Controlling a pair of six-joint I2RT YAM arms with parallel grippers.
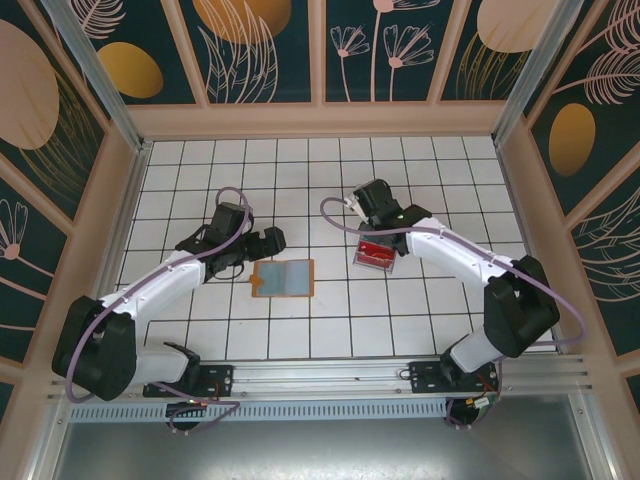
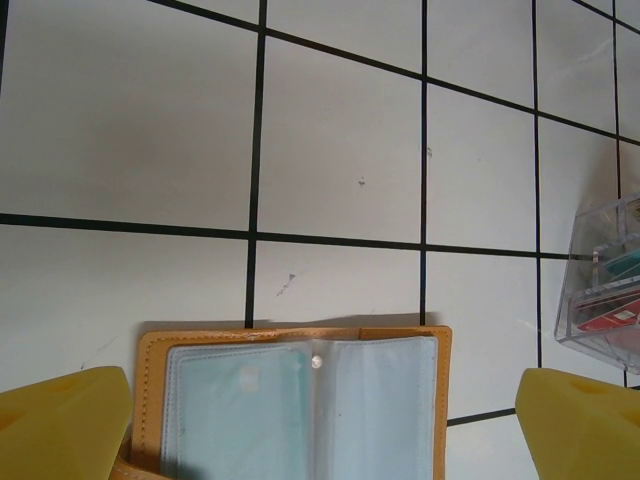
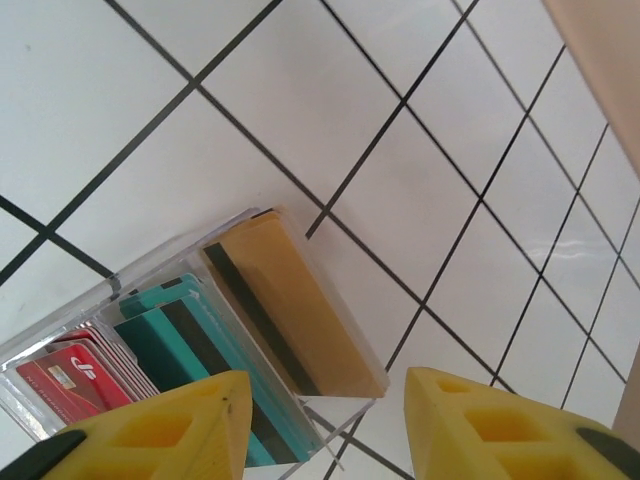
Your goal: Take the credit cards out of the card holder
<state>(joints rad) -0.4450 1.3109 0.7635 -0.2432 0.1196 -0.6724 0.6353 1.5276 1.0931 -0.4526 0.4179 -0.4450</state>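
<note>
Left jaws: spread wide, empty, just beside the card holder (image 2: 300,400). Right jaws: I see them parted, pinching nothing, above a clear tray (image 3: 130,280). Holder: lying open on the counter (image 1: 200,330), left of the tray and apart from it. Counter: white tiles, black grid. Walls (image 1: 270,50): dark teal, leaf prints, wood frames. Right wrist view resolves tan, teal and red cards (image 3: 290,310) in the tray; overhead I read red.

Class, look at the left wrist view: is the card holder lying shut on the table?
No, the card holder lies open flat, its blue-grey pocketed lining facing up.
</note>
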